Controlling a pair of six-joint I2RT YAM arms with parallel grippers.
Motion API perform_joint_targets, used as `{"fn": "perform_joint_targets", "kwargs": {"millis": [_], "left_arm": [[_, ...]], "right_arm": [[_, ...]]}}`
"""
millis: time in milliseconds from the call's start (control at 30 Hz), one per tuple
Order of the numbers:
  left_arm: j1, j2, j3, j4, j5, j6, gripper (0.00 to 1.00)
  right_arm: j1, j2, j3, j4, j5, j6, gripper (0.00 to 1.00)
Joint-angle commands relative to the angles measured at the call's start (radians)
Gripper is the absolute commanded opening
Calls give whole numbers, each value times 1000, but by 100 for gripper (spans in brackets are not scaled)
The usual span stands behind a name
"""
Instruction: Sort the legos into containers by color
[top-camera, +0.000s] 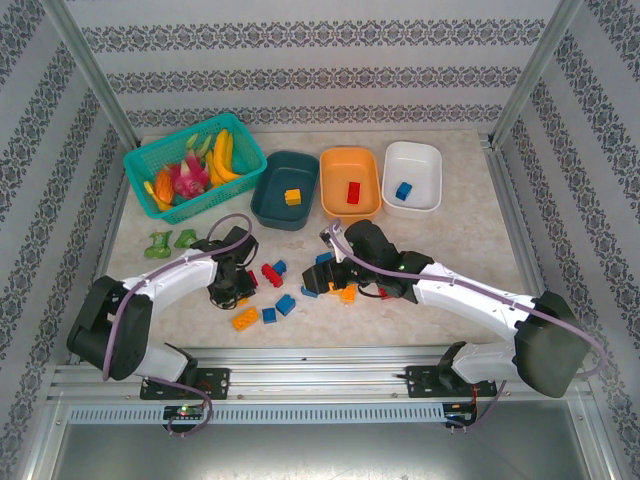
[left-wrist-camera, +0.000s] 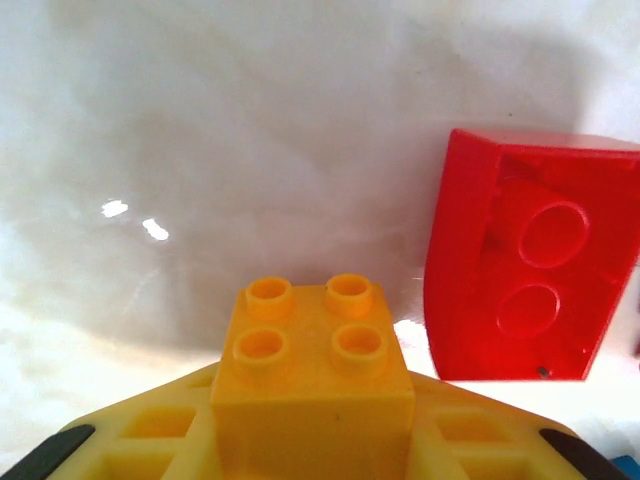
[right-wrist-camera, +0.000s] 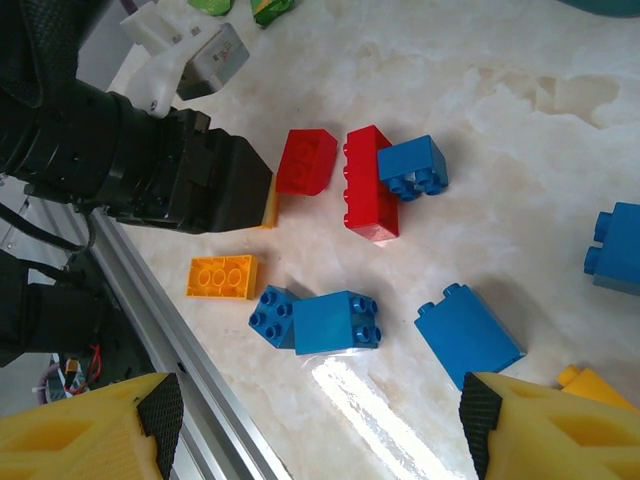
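Orange-yellow brick (left-wrist-camera: 312, 370) sits inside your left claw (left-wrist-camera: 315, 450), grip unclear; right claw (right-wrist-camera: 318, 412) spread. Pinch firmly, then carry to teal tub (top-camera: 300, 165).

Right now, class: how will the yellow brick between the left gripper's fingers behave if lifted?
The yellow brick looks rigid moulded plastic, so probably won't flex. Its smooth flat sides may slip. Small, boxy, it seems light, unlikely to roll.

The legos (right-wrist-camera: 371, 183) are showing glossy moulded plastic, and light is glinting off the smooth, marble-patterned bench (right-wrist-camera: 520, 120). The containers (top-camera: 337, 168) are looking like smooth plastic; the rail (right-wrist-camera: 190, 350) is gleaming as bare metal.
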Motion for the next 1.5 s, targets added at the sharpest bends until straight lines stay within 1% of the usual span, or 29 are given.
{"fn": "perform_joint_targets", "kwargs": {"millis": [0,133,233,367,567,700,900,967,1067,1267,1333,1467], "left_arm": [[12,-86,73,-141,-84,38,36],[12,-110,207,-231,-101,100,36],[12,-50,351,-252,-101,165,37],[12,120,567,-255,-87,239,36],[12,422,901,-270,-84,326,37],[17,616,1113,-328,-127,369,38],[33,831,1351,-415,-192,408,38],[36,875,1387,-431,-201,412,38],[44,914,1391,-431,-203,408,39],[50,954,1395,-411,-181,415,41],[53,972,1414,-420,-175,415,45],[53,985,1447,-433,-169,413,59]], "right_arm": [[-7,-33,42,47,-18,30,76],[-28,-54,97,65,21,73,76],[-55,-49,145,70,69,104,77],[-103,-19,212,58,122,123,77],[-202,48,286,45,144,178,77],[-252,87,317,55,148,209,77],[-288,118,337,52,142,221,77],[-298,119,332,50,135,232,77],[-309,111,312,53,130,244,77],[-318,84,272,45,123,247,77],[-318,78,259,41,119,247,77],[-318,69,246,16,108,235,77]]}}
